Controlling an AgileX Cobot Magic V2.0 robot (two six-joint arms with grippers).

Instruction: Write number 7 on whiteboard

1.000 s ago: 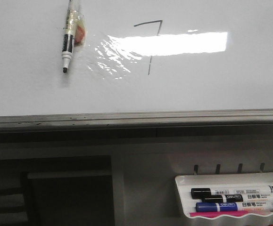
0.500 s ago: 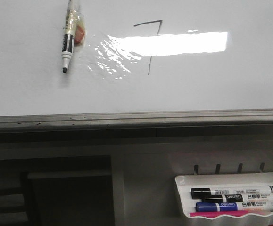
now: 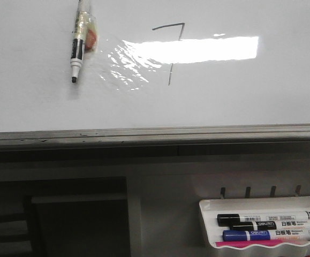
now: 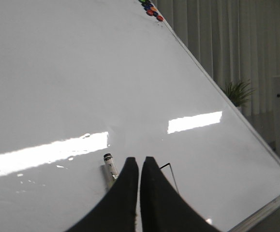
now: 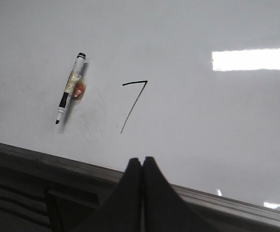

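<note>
The whiteboard point(image 3: 240, 101) fills the upper front view, with glare and a grey lower rail. A thin dark number 7 point(image 3: 172, 51) is drawn on it; it also shows in the right wrist view point(image 5: 134, 104) and partly in the left wrist view point(image 4: 169, 171). A black-and-white marker point(image 3: 77, 48) is stuck to the board left of the 7, tip down, also in the right wrist view point(image 5: 69, 89) and the left wrist view point(image 4: 110, 166). My left gripper point(image 4: 139, 160) is shut and empty, off the board. My right gripper point(image 5: 142, 160) is shut and empty below the 7. Neither gripper shows in the front view.
A small white marker tray point(image 3: 208, 225) hangs below the rail at the right and holds two black markers and a blue marker point(image 3: 262, 234). Coloured magnets point(image 4: 152, 7) sit at the board's far corner. A plant point(image 4: 237, 92) and curtains stand beyond the board's edge.
</note>
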